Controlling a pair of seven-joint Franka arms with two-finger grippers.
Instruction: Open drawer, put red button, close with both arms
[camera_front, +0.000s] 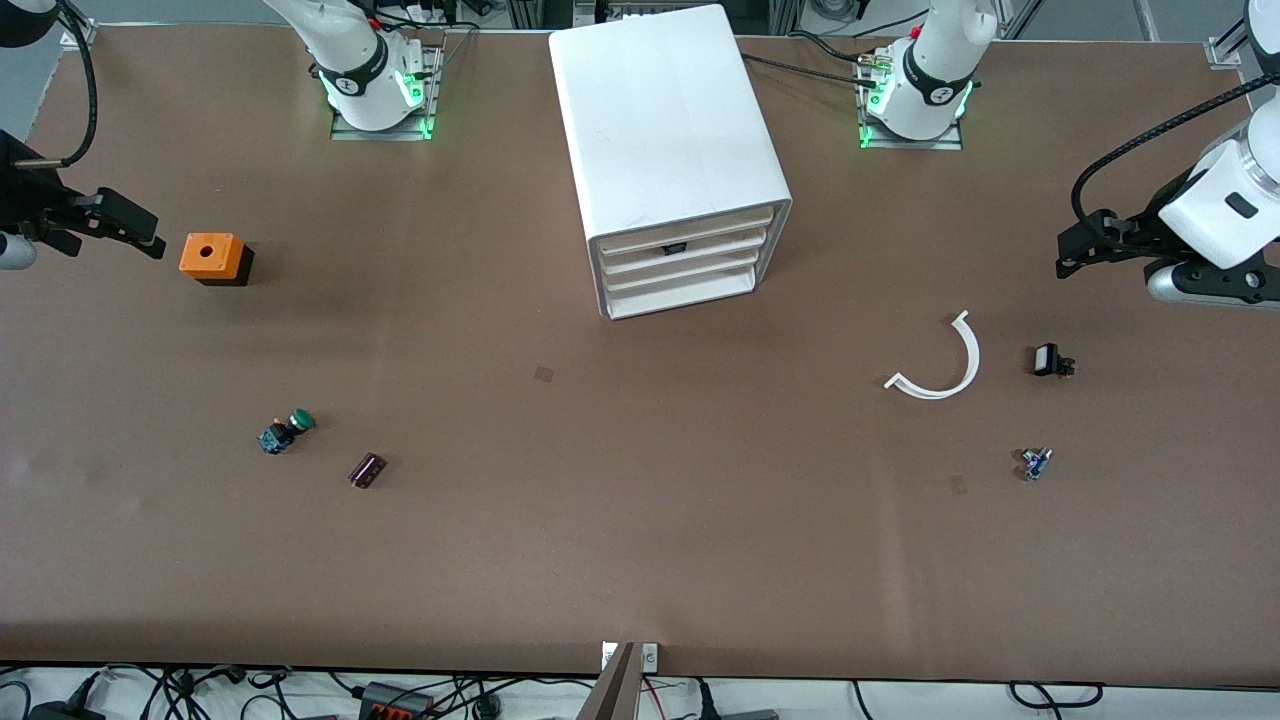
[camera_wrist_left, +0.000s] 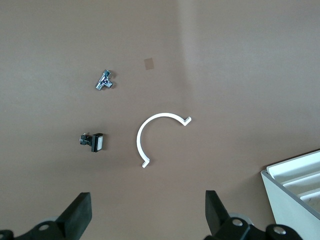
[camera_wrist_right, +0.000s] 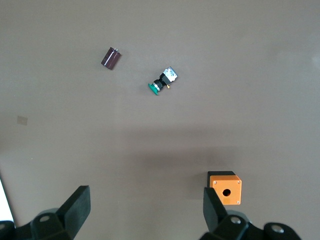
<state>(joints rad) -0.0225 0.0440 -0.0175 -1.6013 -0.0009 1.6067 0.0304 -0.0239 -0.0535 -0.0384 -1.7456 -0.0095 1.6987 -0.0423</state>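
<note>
The right end effector (camera_front: 128, 226) hangs open over the surface's (camera_front: 640, 520) edge at the right arm's end, beside the orange box (camera_front: 213, 258). The green button (camera_front: 287, 431) and the maroon cylinder (camera_front: 367, 470) lie nearer the front edge. The drawer (camera_front: 720, 248) sits shut in the cabinet (camera_front: 665, 130) by the middle of the base edge. The left end effector (camera_front: 1078, 255) hangs open over the edge at the left arm's end.

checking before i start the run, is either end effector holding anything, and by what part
Nothing is held. The left end effector hangs open over bare table near the white curved strip; the right end effector hangs open beside the orange box.
</note>
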